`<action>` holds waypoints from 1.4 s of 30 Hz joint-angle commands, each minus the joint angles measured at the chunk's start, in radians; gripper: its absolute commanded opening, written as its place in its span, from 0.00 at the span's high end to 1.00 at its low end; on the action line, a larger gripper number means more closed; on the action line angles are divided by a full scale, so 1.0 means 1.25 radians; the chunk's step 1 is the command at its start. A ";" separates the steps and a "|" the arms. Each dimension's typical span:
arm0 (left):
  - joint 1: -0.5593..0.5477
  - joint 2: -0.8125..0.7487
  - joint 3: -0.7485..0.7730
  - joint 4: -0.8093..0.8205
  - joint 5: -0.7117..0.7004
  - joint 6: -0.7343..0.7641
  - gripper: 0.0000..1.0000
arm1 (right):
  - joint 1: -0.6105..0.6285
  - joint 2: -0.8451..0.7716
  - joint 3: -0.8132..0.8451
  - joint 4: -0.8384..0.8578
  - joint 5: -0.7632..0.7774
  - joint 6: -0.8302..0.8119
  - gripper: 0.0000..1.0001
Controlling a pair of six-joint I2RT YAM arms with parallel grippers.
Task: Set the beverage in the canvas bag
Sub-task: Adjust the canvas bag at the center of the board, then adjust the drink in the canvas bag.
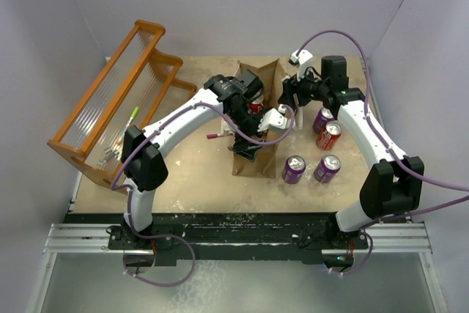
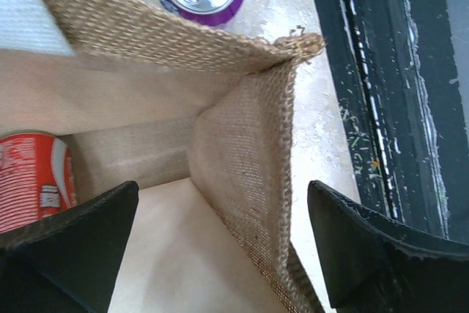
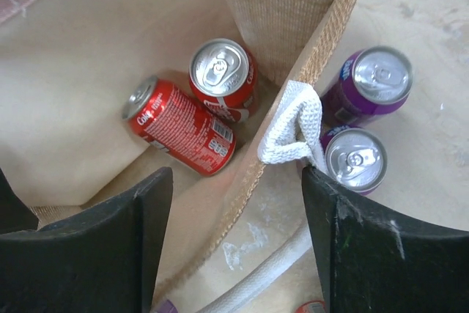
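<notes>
The tan canvas bag [image 1: 268, 78] stands open mid-table. Inside it are two red cola cans: one lies on its side [image 3: 182, 126], the other stands upright [image 3: 222, 78]. My left gripper [image 2: 220, 247] hangs open over the bag's near end, the bag's woven wall [image 2: 242, 144] running between its black fingers [image 2: 80, 247] untouched; a red can [image 2: 33, 177] shows at the left. My right gripper [image 3: 238, 240] is open astride the bag's rim [image 3: 286, 5], next to a white loop handle [image 3: 293, 126]. Neither gripper holds anything.
Outside the bag to the right stand two purple cans [image 1: 294, 168] [image 1: 327, 168], a red can [image 1: 329, 135] and another purple can [image 1: 323, 119]. An orange slatted rack [image 1: 121, 100] fills the left side. A small pink object [image 1: 212, 136] lies left of the bag.
</notes>
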 commanded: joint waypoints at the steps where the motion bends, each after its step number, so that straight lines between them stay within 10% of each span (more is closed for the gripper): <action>1: 0.010 -0.087 0.016 0.086 -0.017 -0.042 0.01 | 0.019 -0.047 0.078 0.006 -0.018 -0.017 0.25; 14: 0.025 -0.220 0.002 0.135 -0.036 -0.144 0.01 | 0.117 -0.088 0.177 -0.029 -0.009 -0.008 0.27; 25: 0.245 -0.362 -0.172 0.295 -0.026 -0.376 0.00 | 0.241 0.032 0.178 -0.029 0.039 0.037 0.28; 42: 0.330 -0.255 -0.202 0.479 -0.019 -0.587 0.04 | 0.267 0.232 0.196 -0.046 0.303 0.087 0.28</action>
